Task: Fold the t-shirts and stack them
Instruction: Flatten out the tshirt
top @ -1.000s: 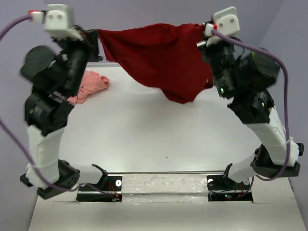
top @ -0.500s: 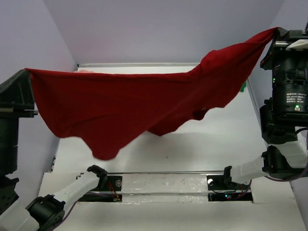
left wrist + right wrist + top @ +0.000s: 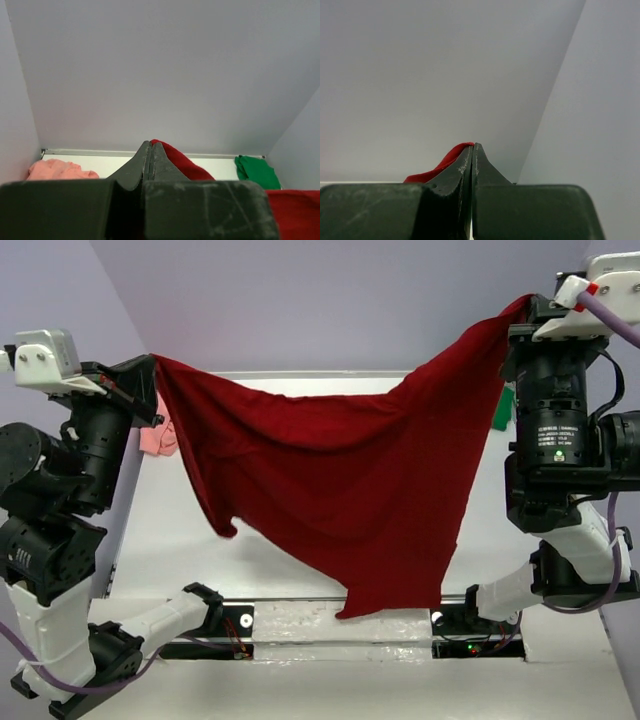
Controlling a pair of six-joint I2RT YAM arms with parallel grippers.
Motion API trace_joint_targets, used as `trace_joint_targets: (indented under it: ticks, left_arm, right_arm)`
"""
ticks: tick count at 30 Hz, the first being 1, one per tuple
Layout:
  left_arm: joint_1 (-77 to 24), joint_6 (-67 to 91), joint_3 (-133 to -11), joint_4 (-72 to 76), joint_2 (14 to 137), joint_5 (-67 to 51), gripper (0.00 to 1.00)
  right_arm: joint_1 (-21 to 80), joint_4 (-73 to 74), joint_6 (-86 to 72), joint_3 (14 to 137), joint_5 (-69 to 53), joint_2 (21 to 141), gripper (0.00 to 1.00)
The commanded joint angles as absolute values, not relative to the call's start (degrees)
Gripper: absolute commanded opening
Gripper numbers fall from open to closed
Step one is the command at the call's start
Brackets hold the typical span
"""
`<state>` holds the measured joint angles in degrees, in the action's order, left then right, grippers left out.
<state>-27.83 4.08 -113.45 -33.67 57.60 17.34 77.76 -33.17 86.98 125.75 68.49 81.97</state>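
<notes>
Left gripper point(image 3: 152, 398) and right gripper point(image 3: 520, 318) are each clamping dark red t-shirt point(image 3: 340, 490); long axis is spanning between them, body hanging below.

This looks like a robot lab, set up as a small test booth. Two robot arms, the left arm point(image 3: 60, 500) and the right arm point(image 3: 560, 440), are bolted to a metal strip point(image 3: 300, 625) at the near edge of a plain white counter point(image 3: 165, 540). Bare pale purple walls point(image 3: 330, 300) stand close around the counter on three sides. A purple cable point(image 3: 612, 312) runs to the right arm, and a small green light point(image 3: 553, 453) glows on it.
</notes>
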Motion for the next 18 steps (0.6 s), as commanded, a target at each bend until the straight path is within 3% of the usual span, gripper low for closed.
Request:
trace_joint_targets:
  ticks: [1,14,18]
  left_arm:
    - [-27.42,3.34,-111.18,-26.55,57.57,16.87,0.00]
    - [-27.42,3.08,-105.03,-24.17,56.86,17.23,0.00]
    - [-27.42,3.95,-107.13,-24.17,55.38,13.80,0.00]
  right_arm:
    - [78.22,-31.82,87.10,128.15,65.65,80.60,0.00]
    - [68.73,-23.12,76.39,122.00,64.00,80.51,0.00]
    - [69.96,-17.67,73.83,128.93,64.24,82.70,0.00]
